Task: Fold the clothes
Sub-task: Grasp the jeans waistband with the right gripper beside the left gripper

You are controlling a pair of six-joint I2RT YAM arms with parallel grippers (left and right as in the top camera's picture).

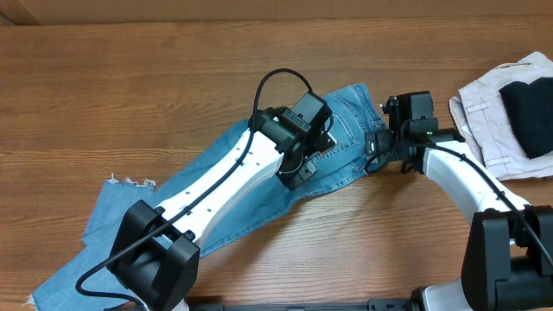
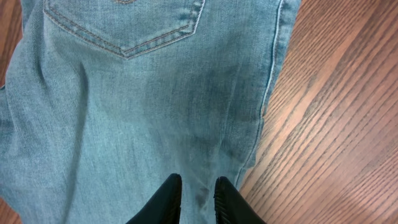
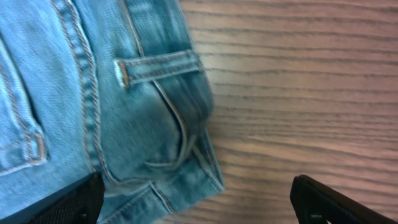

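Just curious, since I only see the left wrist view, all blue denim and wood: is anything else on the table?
Observer: Yes. An off-white cloth garment lies at the right edge of the brown wooden table, apart from the light-blue denim jeans.
Visitor: Anything on it?
Observer: A black cloth garment lies on top.
Visitor: And the other arm?
Observer: The right end effector stands open at the jeans' waistband corner, beside a belt loop.
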